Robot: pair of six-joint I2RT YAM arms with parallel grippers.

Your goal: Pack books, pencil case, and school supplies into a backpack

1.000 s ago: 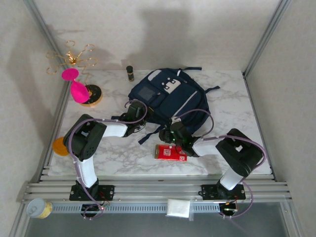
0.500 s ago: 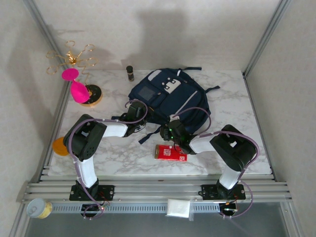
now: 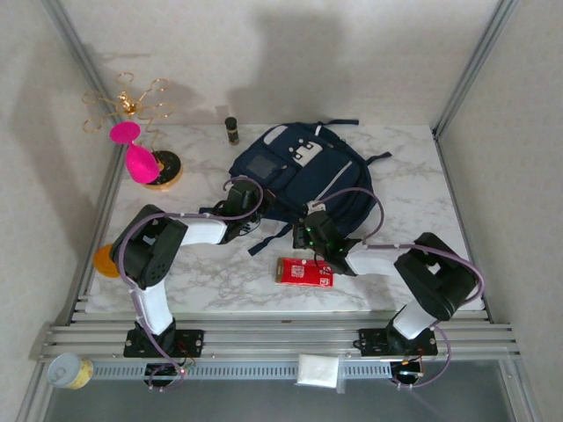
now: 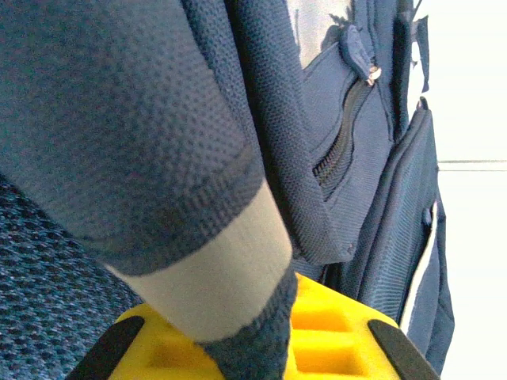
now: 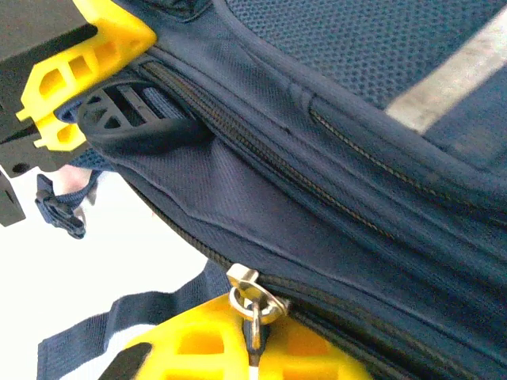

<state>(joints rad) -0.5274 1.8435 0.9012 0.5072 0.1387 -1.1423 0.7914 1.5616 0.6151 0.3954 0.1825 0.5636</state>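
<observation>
While the navy backpack (image 3: 303,171) lies flat at the middle back of the marble table (image 3: 202,272), the left gripper (image 4: 249,336) is clamped on a white-banded fold of its fabric, and the right gripper (image 5: 252,340) is pinched closed on a metal zip pull (image 5: 247,289) at its near edge.

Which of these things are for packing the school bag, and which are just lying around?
For the job: backpack, its zip pull pinched in the right tool, left tool gripping its fabric.
Just lying about: gold wire stand, small dark bottle, orange disc, tin can. Red flat packet: can't tell which.
</observation>
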